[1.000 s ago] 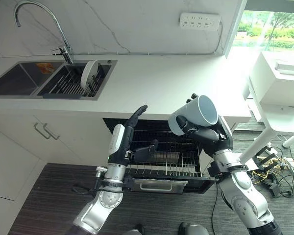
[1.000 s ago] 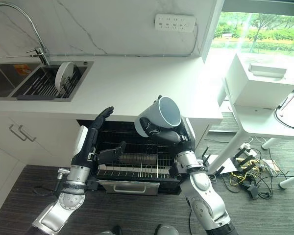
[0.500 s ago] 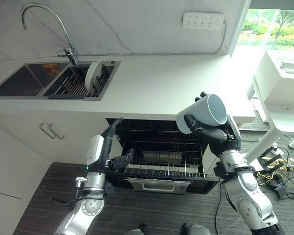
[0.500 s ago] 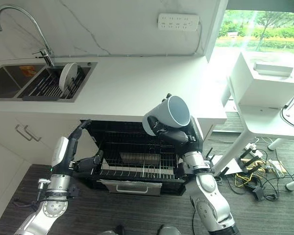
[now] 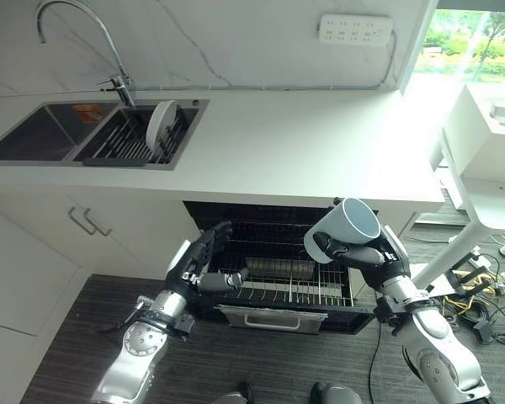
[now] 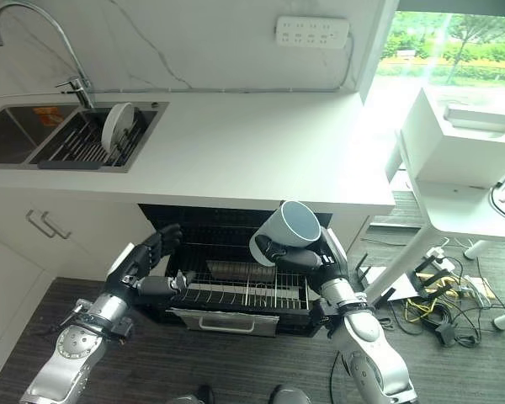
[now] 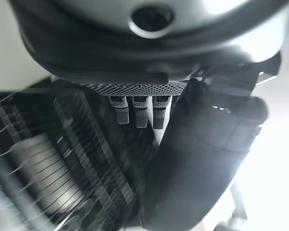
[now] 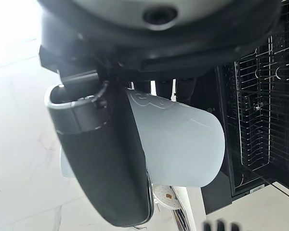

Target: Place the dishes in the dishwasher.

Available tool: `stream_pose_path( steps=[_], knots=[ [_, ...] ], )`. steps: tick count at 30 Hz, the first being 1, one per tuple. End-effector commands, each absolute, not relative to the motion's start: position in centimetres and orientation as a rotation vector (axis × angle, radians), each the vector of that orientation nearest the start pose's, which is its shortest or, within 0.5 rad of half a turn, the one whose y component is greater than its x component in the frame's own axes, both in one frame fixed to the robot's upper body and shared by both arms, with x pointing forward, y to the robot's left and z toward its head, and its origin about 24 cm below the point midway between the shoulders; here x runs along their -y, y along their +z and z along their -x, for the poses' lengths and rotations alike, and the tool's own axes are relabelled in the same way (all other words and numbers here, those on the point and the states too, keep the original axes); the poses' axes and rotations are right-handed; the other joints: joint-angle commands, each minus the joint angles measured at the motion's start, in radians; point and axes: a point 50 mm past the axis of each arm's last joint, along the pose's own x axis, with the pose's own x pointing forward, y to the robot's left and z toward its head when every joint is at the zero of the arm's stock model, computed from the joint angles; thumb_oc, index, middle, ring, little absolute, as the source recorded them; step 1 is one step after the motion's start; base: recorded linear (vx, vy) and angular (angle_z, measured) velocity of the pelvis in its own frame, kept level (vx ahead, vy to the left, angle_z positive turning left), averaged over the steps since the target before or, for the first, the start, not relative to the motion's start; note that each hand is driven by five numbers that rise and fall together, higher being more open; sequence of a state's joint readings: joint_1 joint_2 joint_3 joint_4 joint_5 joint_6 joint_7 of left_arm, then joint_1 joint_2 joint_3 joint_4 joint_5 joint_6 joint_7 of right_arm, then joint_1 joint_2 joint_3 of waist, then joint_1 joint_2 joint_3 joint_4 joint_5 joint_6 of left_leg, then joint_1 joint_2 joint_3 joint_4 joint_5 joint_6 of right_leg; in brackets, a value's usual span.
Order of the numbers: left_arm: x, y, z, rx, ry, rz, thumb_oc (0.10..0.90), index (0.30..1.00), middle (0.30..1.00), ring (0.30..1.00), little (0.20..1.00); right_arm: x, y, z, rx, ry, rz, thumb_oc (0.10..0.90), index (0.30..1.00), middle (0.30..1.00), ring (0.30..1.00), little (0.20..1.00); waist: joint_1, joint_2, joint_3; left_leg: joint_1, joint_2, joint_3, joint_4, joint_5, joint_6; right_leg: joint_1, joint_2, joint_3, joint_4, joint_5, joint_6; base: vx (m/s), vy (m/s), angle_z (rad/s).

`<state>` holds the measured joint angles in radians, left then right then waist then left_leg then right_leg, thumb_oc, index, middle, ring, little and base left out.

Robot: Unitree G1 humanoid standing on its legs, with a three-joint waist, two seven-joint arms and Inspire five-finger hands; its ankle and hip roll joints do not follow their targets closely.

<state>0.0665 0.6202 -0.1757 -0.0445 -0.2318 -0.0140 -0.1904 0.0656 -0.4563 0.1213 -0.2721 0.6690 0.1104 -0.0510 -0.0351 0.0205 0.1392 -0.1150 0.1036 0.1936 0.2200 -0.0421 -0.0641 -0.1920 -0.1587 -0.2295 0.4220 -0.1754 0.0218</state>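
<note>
Pale mug [image 5: 345,229] tilted, mouth up-right, right robot hand [image 5: 359,252]

We see the curved chrome faucet [image 6: 34,34] cut off at the frame's edge; the pale grey ceramic mug [image 8: 176,144] hides most fingers of the dark right hand [image 8: 106,159].

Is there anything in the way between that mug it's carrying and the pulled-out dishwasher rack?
Nothing visible blocks it. The right robot hand holds the mug above the right part of the open wire rack, with bare wires below. The left robot hand is at the rack's left end, away from the mug.
</note>
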Motion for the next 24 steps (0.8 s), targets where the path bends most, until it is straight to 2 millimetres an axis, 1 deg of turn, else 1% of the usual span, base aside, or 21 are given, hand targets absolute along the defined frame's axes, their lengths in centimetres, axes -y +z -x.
stream_pose_path(
  steps=[1, 4, 5, 6, 10, 14, 15, 16, 20, 23, 24],
  knots=[
    [-20.2, 9.9, -25.7, 0.047, -0.506, -0.473, 0.800, 0.900, 0.900, 0.900, 0.900, 18.1, 14.7, -24.5, 0.307, 0.278, -0.203, 0.400, 0.300, 0.300, 0.300, 0.300, -0.017, 0.003, -0.024, 0.033, 0.053, -0.005, 0.080, -0.169, -0.009, 0.099, -0.024, 0.038, -0.122, 0.000, 0.129, -0.01, 0.021, -0.09],
    [-20.2, 9.9, -26.1, -0.020, -0.576, -0.618, 0.800, 0.900, 0.900, 0.900, 0.900, 18.2, 14.8, -24.6, 0.304, 0.290, -0.191, 0.400, 0.300, 0.300, 0.300, 0.300, -0.027, 0.010, -0.025, 0.037, 0.055, 0.003, 0.080, -0.168, -0.009, 0.099, -0.020, 0.046, -0.122, 0.001, 0.131, 0.00, 0.025, -0.15],
    [-20.4, 10.1, -26.4, -0.044, -0.602, -0.699, 0.800, 0.900, 0.900, 0.900, 0.900, 18.3, 15.0, -24.7, 0.301, 0.297, -0.186, 0.400, 0.300, 0.300, 0.300, 0.300, -0.033, 0.014, -0.027, 0.039, 0.057, 0.007, 0.080, -0.168, -0.009, 0.098, -0.018, 0.050, -0.122, 0.000, 0.132, 0.00, 0.027, -0.12],
    [-20.4, 10.3, -26.6, -0.057, -0.616, -0.741, 0.800, 0.900, 0.900, 0.900, 0.900, 18.3, 15.1, -24.7, 0.300, 0.303, -0.183, 0.400, 0.300, 0.300, 0.300, 0.300, -0.038, 0.017, -0.027, 0.040, 0.058, 0.011, 0.080, -0.168, -0.009, 0.097, -0.017, 0.053, -0.122, 0.000, 0.133, 0.00, 0.029, -0.06],
    [-21.1, 11.2, -27.6, -0.114, -0.627, -0.932, 0.800, 0.900, 0.900, 0.900, 0.900, 18.4, 15.3, -24.9, 0.296, 0.325, -0.167, 0.400, 0.300, 0.300, 0.300, 0.300, -0.052, 0.024, -0.031, 0.044, 0.061, 0.021, 0.080, -0.169, -0.008, 0.095, -0.010, 0.066, -0.122, -0.002, 0.132, 0.00, 0.007, -0.05],
    [-21.6, 11.2, -28.3, -0.159, -0.619, -1.014, 0.800, 0.900, 0.900, 0.900, 0.900, 18.3, 15.5, -25.1, 0.294, 0.333, -0.157, 0.400, 0.300, 0.300, 0.300, 0.300, -0.058, 0.024, -0.033, 0.046, 0.063, 0.028, 0.080, -0.171, -0.007, 0.096, -0.005, 0.075, -0.122, -0.004, 0.132, 0.00, 0.003, -0.10],
    [-21.7, 11.0, -28.5, -0.180, -0.615, -1.049, 0.800, 0.900, 0.900, 0.900, 0.900, 18.3, 15.4, -25.1, 0.292, 0.331, -0.155, 0.400, 0.300, 0.300, 0.300, 0.300, -0.060, 0.024, -0.034, 0.048, 0.063, 0.031, 0.080, -0.172, -0.006, 0.096, -0.003, 0.078, -0.122, -0.005, 0.132, 0.00, 0.000, 0.00],
    [-22.1, 10.2, -28.8, -0.237, -0.611, -1.080, 0.800, 0.900, 0.900, 0.900, 0.900, 18.2, 15.4, -25.2, 0.289, 0.335, -0.153, 0.400, 0.300, 0.300, 0.300, 0.300, -0.064, 0.024, -0.035, 0.050, 0.064, 0.036, 0.080, -0.172, -0.005, 0.097, 0.000, 0.083, -0.122, -0.005, 0.132, 0.00, 0.000, 0.00],
    [-22.6, 8.6, -29.0, -0.325, -0.618, -1.102, 0.800, 0.900, 0.900, 0.900, 0.900, 18.2, 15.3, -25.2, 0.283, 0.349, -0.147, 0.400, 0.300, 0.300, 0.300, 0.300, -0.072, 0.024, -0.037, 0.054, 0.065, 0.043, 0.080, -0.174, -0.004, 0.098, 0.004, 0.089, -0.122, -0.006, 0.131, 0.01, 0.002, -0.03],
    [-22.9, 6.6, -28.8, -0.411, -0.632, -1.091, 0.800, 0.900, 0.900, 0.900, 0.900, 18.1, 15.1, -25.2, 0.276, 0.361, -0.143, 0.400, 0.300, 0.300, 0.300, 0.300, -0.078, 0.023, -0.039, 0.056, 0.067, 0.049, 0.080, -0.175, -0.003, 0.097, 0.006, 0.093, -0.122, -0.007, 0.131, 0.01, -0.001, -0.11],
    [-22.9, 6.2, -28.8, -0.425, -0.638, -1.084, 0.800, 0.900, 0.900, 0.900, 0.900, 18.1, 15.1, -25.2, 0.275, 0.362, -0.143, 0.400, 0.300, 0.300, 0.300, 0.300, -0.078, 0.022, -0.039, 0.056, 0.067, 0.050, 0.080, -0.175, -0.003, 0.097, 0.007, 0.094, -0.122, -0.007, 0.131, 0.02, -0.007, -0.12]
  ],
)
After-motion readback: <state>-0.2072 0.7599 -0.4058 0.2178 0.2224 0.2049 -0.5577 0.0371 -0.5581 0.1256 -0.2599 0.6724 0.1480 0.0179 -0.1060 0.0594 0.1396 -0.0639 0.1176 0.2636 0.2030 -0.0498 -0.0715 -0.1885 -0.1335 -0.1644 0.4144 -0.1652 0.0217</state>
